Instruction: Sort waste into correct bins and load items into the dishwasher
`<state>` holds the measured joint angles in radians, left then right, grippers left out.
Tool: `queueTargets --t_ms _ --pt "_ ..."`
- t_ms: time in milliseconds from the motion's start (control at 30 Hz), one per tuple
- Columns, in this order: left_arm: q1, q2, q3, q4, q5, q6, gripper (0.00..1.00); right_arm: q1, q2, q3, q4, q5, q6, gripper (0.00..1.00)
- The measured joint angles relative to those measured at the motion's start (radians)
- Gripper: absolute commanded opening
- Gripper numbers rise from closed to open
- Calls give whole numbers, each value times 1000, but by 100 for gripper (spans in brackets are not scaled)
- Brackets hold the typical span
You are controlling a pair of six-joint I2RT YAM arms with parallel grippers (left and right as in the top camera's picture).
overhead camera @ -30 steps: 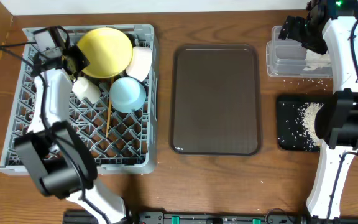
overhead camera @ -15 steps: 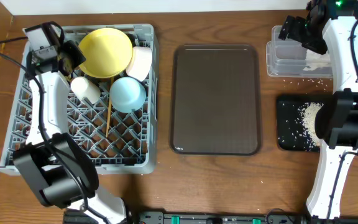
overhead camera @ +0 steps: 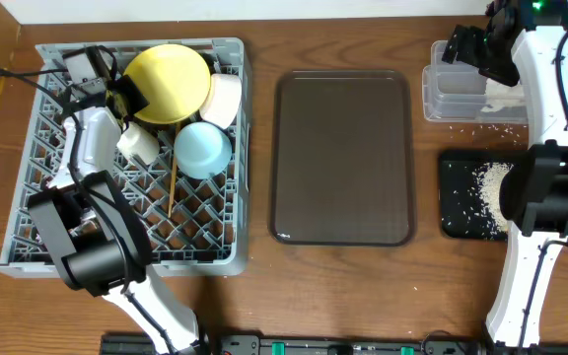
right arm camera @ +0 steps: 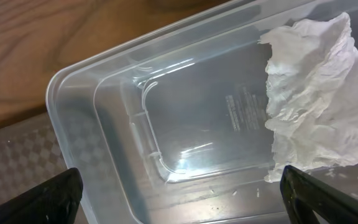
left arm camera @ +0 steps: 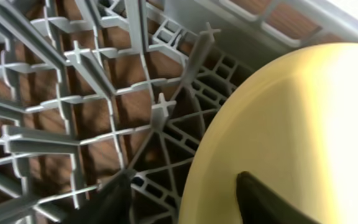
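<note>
Fingers (left arm camera: 114, 199) of the left end effector (left arm camera: 185, 199) stand apart, one on each side of the rim of the pale yellow plate (left arm camera: 278, 124), not clamped on it. The plate leans in the far part of the grey dish rack (overhead camera: 136, 258). Just beside it in the rack sit a white bowl (overhead camera: 223, 100), a small white cup (overhead camera: 137, 140) and a light blue bowl (overhead camera: 203, 149). Wooden chopsticks (overhead camera: 172, 192) lie on the lattice in front of them.

The right end effector (right arm camera: 182, 199) is spread wide and holds nothing. It hangs over the clear plastic tub (right arm camera: 166, 124) at the far right of the counter (overhead camera: 412, 286). A crumpled white napkin (right arm camera: 316, 99) lies inside the tub at one end. Loose rice grains (overhead camera: 491, 126) are scattered on the counter just in front of the tub. Nearer, the black tray (overhead camera: 457, 197) carries a pile of rice scraps (overhead camera: 491, 182). A dark brown serving tray (overhead camera: 341, 158) lies between the rack and the two bins.
</note>
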<state>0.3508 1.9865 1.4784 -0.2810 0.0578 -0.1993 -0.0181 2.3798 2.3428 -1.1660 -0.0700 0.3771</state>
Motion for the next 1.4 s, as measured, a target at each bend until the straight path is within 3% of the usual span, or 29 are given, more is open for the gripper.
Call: queueTargets --t_ms 200,367,633,1167,1400 --pt "0 4 0 27 32 5 61 0 0 0 0 0 0 99" --pt "0 34 4 53 49 1 47 0 0 0 0 0 0 99" --pt "-1 39 11 62 64 -8 8 0 0 0 0 0 0 99" --pt "0 10 8 21 63 13 8 4 0 0 0 0 0 99" --pt "-1 -19 2 -40 -70 77 7 4 0 0 0 0 0 99"
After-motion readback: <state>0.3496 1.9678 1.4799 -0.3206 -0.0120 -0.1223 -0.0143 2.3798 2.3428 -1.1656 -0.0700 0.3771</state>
